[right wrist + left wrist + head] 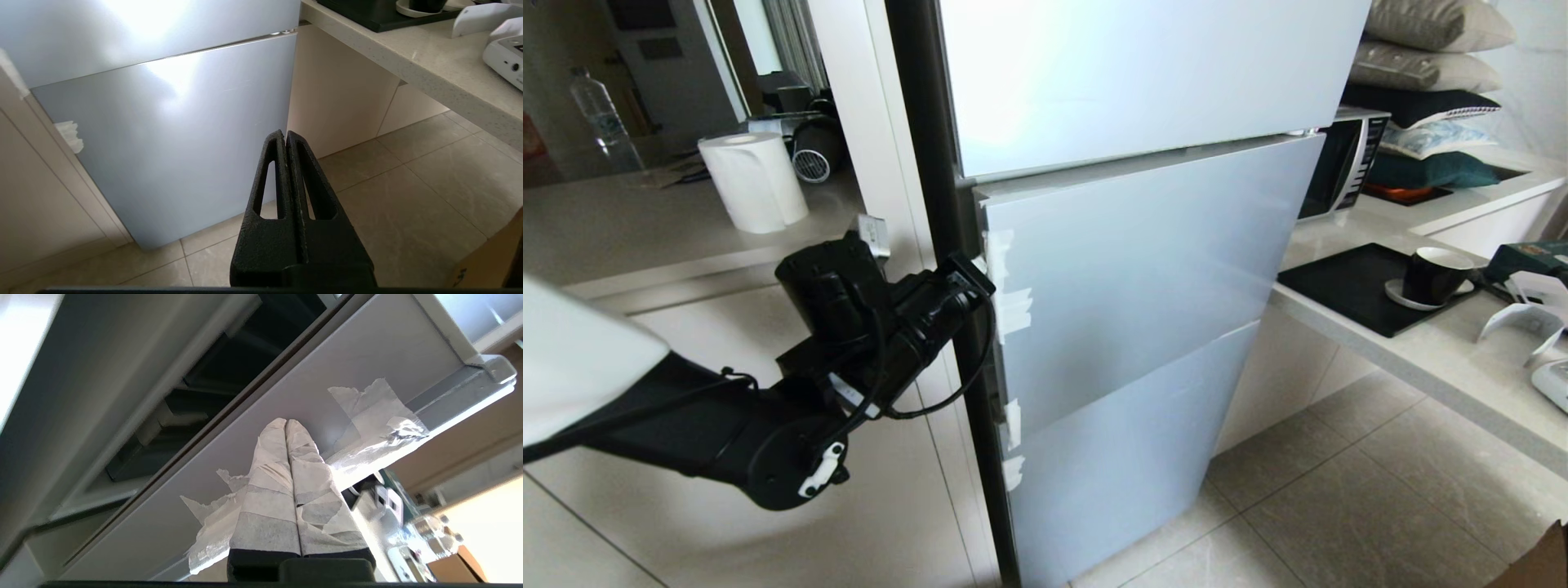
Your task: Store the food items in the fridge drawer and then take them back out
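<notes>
Pressing sideways, left tool (287, 424) against fridge door (1127, 278)

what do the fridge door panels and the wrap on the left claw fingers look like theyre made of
Fridge door panel: glossy pale-blue, likely glass or lacquered metal, since it mirrors window glare. Left claw fingers: wrapped in white, matte, fibrous tape, probably paper or cloth, with torn edges.

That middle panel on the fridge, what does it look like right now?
The middle door panel is pale blue and glossy, with torn white tape strips stuck along its left edge. It stands slightly ajar: the left wrist view shows a dark gap beside that edge. The left gripper, fingers wrapped in white tape and shut, has its tips against the panel's side edge, between two tape patches. No food shows.
</notes>
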You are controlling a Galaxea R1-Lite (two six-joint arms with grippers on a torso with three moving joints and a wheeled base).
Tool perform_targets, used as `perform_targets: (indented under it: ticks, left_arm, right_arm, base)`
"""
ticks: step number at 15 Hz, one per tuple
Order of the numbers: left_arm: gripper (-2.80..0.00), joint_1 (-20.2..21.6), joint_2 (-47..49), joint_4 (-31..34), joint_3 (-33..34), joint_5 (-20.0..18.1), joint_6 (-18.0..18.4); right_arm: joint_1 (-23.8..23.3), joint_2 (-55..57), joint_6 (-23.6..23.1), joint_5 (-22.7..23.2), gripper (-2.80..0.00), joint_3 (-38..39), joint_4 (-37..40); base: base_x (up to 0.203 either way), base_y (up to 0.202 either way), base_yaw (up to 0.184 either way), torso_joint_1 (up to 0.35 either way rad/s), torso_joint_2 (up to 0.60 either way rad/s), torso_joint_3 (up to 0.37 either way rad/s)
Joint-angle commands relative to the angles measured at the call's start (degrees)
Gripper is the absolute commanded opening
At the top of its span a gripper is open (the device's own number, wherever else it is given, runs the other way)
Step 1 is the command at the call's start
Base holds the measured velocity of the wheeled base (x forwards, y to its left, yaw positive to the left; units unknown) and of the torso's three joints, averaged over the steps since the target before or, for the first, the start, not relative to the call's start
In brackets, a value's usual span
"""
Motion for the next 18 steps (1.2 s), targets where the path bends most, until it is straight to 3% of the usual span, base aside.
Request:
perform_targets:
  ticks: [1, 10, 12, 14, 16, 18]
  left_arm:
    - [-2.8, -0.5, -2.2, -1.4, 2.8, 0.5, -0.2]
    - [-2.8, -10.5, -12.4, -2.7, 14.1, -3.9, -0.5]
    - [-2.8, -13.0, -15.5, -2.7, 17.8, -6.4, -0.7]
    - [-2.8, -14.8, -20.5, -2.6, 22.1, -10.9, -4.4]
    - [-2.8, -14.5, -23.1, -2.2, 25.1, -14.9, -8.1]
    - [-2.8, -11.5, -22.1, -2.1, 24.6, -14.7, -6.6]
  right_arm:
    - [0.0, 0.0, 0.0, 0.0, -2.8, 0.0, 0.0]
    - [0.0, 0.0, 0.0, 0.0, -2.8, 0.0, 0.0]
    - [0.0, 0.0, 0.0, 0.0, -2.8, 0.0, 0.0]
    - [0.0, 0.0, 0.0, 0.0, -2.8, 0.0, 0.0]
    - [0.0, 0.0, 0.0, 0.0, -2.8, 0.0, 0.0]
    - [0.0, 0.0, 0.0, 0.0, -2.8, 0.0, 0.0]
  base:
    - [0.0, 0.0, 0.0, 0.0, 0.0, 0.0]
    - [0.0, 0.0, 0.0, 0.0, 0.0, 0.0]
    - [0.0, 0.0, 0.0, 0.0, 0.0, 0.0]
    - [0.0, 0.0, 0.0, 0.0, 0.0, 0.0]
    - [0.0, 0.0, 0.0, 0.0, 0.0, 0.0]
    - [0.0, 0.0, 0.0, 0.0, 0.0, 0.0]
